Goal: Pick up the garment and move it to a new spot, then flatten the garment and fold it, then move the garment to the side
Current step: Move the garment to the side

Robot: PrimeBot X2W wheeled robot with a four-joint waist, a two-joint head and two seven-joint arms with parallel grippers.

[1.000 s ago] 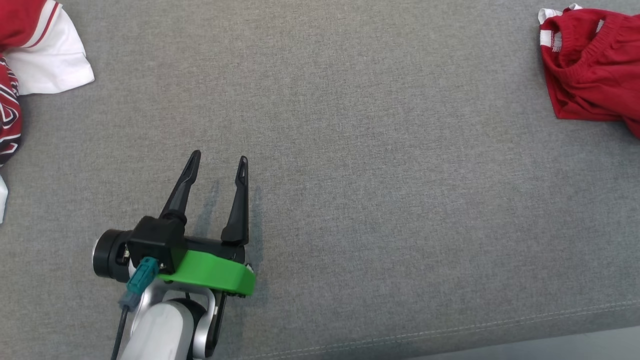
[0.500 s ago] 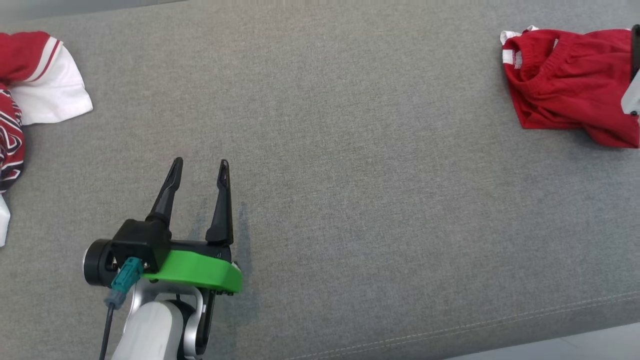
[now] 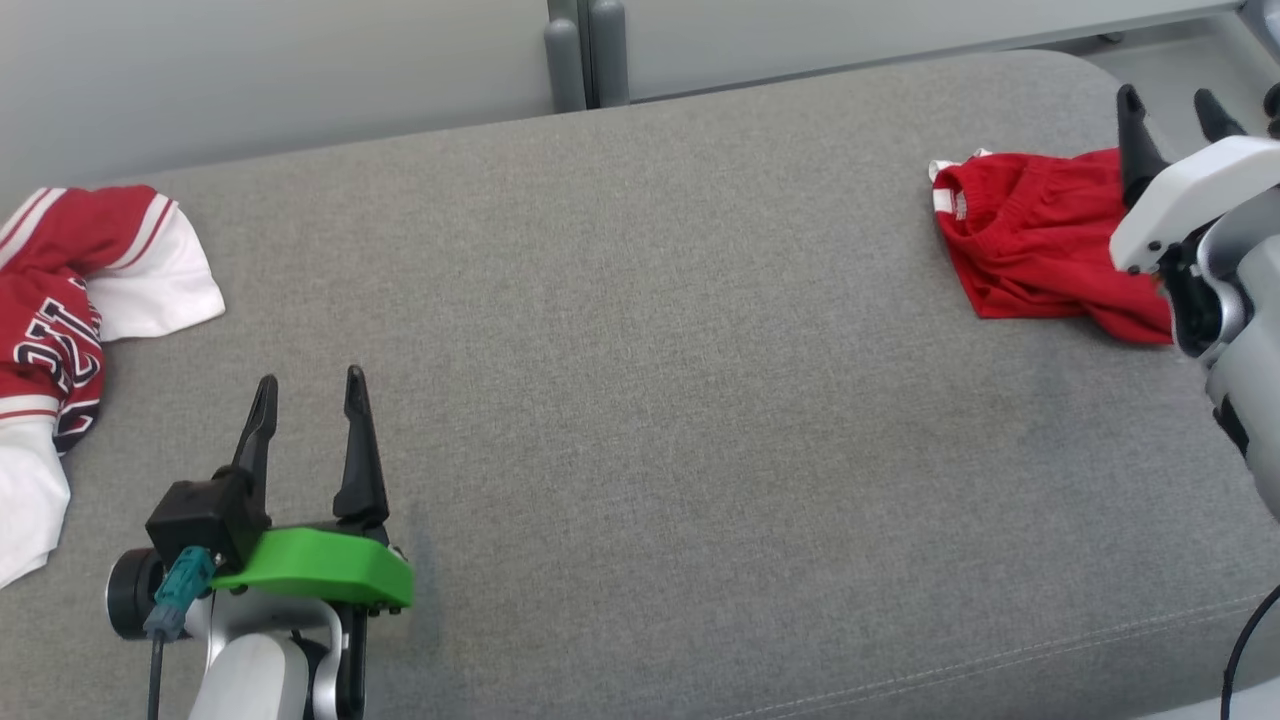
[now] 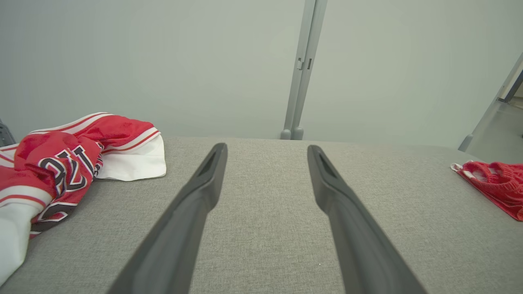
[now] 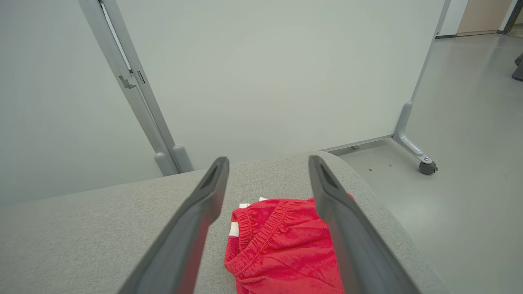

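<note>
Vs 1 s ago: whole head view shifted (cam move, not cloth). Wall [image 3: 250, 70] + post [image 3: 578, 50] now along 12; R gripper [image 3: 1167, 95] now in frame at 2. L gripper [image 3: 310, 378] w/ same finger spread as before.

Head view now:
- L gripper at 8, over bare couch [image 3: 650, 350]. Fingers wide apart, nothing between, pointing to 12.
- Jersey [image 3: 60, 300], red/white w/ black lettering, crumpled at 9 by couch end. Near L gripper, not touching.
- Shorts [image 3: 1030, 240], red w/ white trim, bunched at 2 near couch's rounded corner, elastic waistband toward 10.
- R gripper spread to full width, holding nothing. Overlaps shorts' 3 o'clock edge.
- Shorts + jersey well apart, bare couch between.

R wrist view: shorts at 6, seen between and under both fingers, waistband on the left. Contact w/ cloth: cannot tell. Floor + caster foot [image 5: 427, 167] at 3.

L wrist view: jersey at 9, shorts at 3, bare couch between fingers.
</note>
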